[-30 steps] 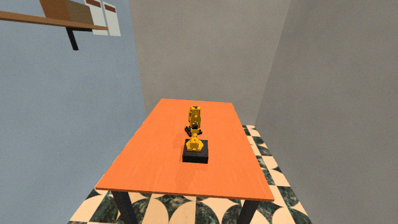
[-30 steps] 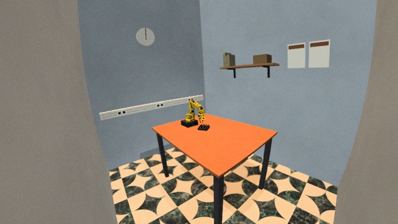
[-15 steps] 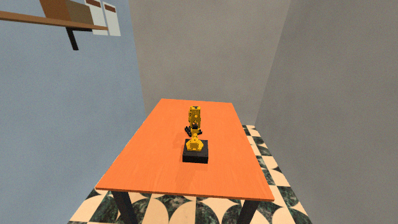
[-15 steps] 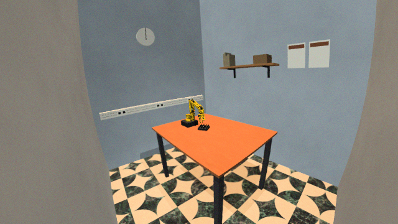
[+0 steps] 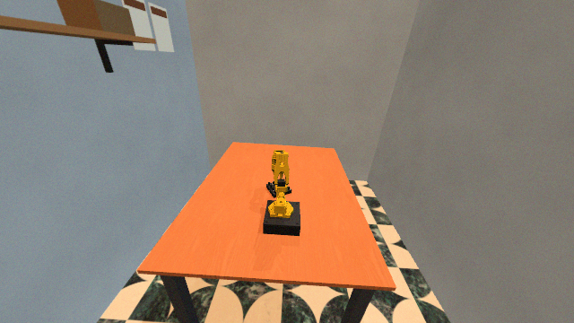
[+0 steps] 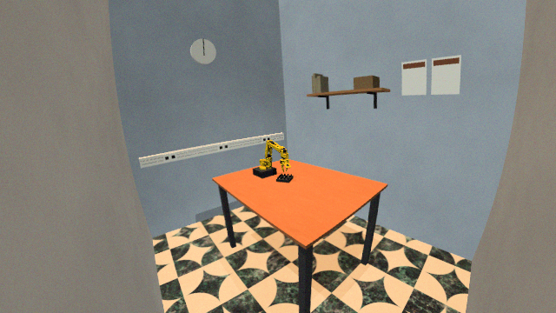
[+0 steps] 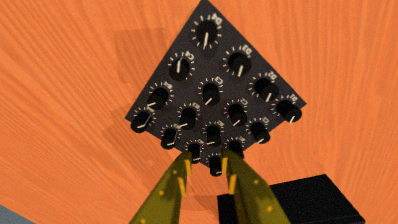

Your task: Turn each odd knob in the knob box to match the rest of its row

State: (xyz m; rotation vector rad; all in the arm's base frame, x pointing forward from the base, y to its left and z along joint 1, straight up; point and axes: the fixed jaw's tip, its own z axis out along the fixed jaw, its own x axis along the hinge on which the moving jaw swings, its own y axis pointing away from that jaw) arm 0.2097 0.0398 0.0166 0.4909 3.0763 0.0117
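Observation:
The knob box point(image 7: 215, 95) is a black square panel with several black knobs, each with a white pointer. It lies flat on the orange table and shows as a diamond in the wrist view. It is small in the top and exterior views point(image 5: 278, 188) point(image 6: 284, 177). My gripper point(image 7: 206, 164) hangs just above the corner of the box nearest the arm. Its yellow fingers stand close together with only a narrow gap. The nearest corner knob point(image 7: 215, 166) shows in line with that gap. I cannot tell whether the fingers touch it. In the top and exterior views the gripper point(image 5: 281, 181) point(image 6: 284, 170) points down over the box.
The arm's black base block point(image 7: 300, 202) point(image 5: 282, 220) stands right next to the box, behind the fingers. The table edges are far from the box. A shelf with boxes point(image 6: 347, 87) hangs on the wall.

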